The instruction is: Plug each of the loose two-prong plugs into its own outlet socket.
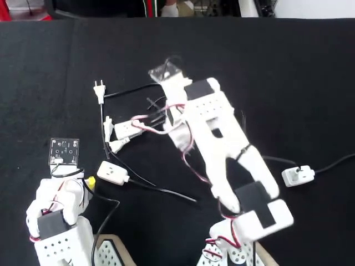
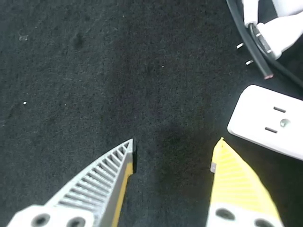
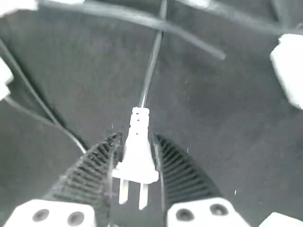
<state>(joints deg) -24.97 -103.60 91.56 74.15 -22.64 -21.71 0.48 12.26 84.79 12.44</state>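
Right gripper: clamped on plug, prongs toward wrist.
Left gripper: wide open, empty, over table, socket just beside.

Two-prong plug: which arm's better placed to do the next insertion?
Right. The right claw is shut on a white plug, prongs exposed. The left claw is open and empty beside an outlet socket.

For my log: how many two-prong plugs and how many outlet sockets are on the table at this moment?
Outlet sockets: 3 (near socket, middle socket, right socket)
Two-prong plugs: 4 (far plug, upper middle plug, lower middle plug, held plug in the right end effector)
Total: 7
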